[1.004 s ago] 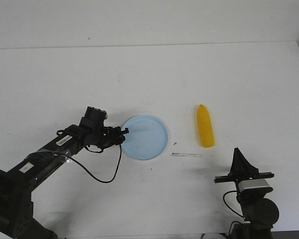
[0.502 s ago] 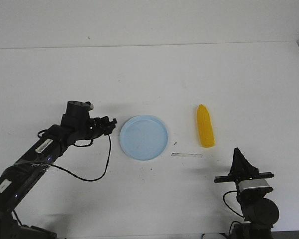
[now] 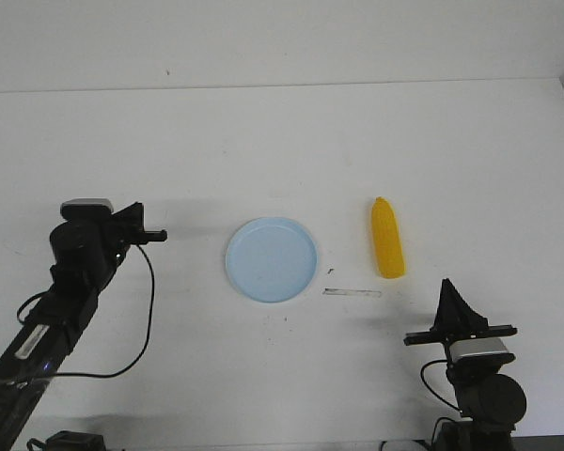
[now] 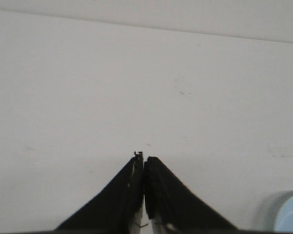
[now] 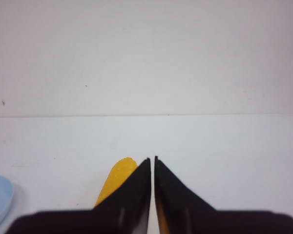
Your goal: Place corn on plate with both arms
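Front view: the smooth yellow plastic corn cob (image 3: 387, 239) lies bare on the white worktop (image 3: 291, 141), its pointed end away from the robot, to the right of the round pale blue plastic plate (image 3: 272, 259) and apart from it. A thin pale strip (image 3: 352, 293) lies on the worktop just in front of the gap between them. The left black hand (image 3: 157, 235) hovers left of the plate, well clear of its rim. The right black hand (image 3: 448, 293) stands near the front edge, nearer the robot than the corn, holding nothing.

Left wrist view: the left hand (image 4: 144, 160) has its fingers pressed together and is empty; a slice of the plate (image 4: 285, 211) shows at the frame's corner.

Right wrist view: the right hand (image 5: 152, 161) is likewise pressed together; the corn (image 5: 116, 184) lies just beyond its tips, partly hidden by them, with the plate's rim (image 5: 0, 199) at the edge.
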{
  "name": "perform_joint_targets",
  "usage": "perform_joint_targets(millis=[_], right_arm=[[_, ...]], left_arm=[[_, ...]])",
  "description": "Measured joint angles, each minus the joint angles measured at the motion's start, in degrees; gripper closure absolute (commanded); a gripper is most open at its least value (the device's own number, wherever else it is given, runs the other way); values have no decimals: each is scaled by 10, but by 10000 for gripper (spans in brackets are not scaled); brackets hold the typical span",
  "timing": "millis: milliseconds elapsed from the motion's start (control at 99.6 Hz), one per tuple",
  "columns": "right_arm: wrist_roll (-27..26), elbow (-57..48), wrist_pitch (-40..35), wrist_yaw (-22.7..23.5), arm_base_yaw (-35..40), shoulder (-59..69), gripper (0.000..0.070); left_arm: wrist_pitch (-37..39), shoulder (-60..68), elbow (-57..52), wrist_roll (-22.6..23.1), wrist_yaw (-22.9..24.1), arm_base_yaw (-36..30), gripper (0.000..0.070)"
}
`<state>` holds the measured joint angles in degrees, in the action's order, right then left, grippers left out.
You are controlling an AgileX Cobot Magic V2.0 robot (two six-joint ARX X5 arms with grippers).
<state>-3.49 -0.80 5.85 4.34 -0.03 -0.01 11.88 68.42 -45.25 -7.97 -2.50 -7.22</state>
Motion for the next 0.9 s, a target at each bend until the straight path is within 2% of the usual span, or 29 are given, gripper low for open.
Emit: perform_joint_targets(millis=[120, 231, 582, 903], right_arm=[[0, 0, 0, 0, 0, 0, 689], [0, 0, 0, 0, 0, 0, 689], [0, 0, 0, 0, 0, 0, 689], [0, 0, 0, 0, 0, 0, 690]], left_arm=[[6, -72, 43, 42, 9, 31, 699], [10, -144, 89, 60, 11, 56, 699], [3, -355, 227, 70, 11, 61, 699], [-94, -496, 251, 70, 11, 61, 699]])
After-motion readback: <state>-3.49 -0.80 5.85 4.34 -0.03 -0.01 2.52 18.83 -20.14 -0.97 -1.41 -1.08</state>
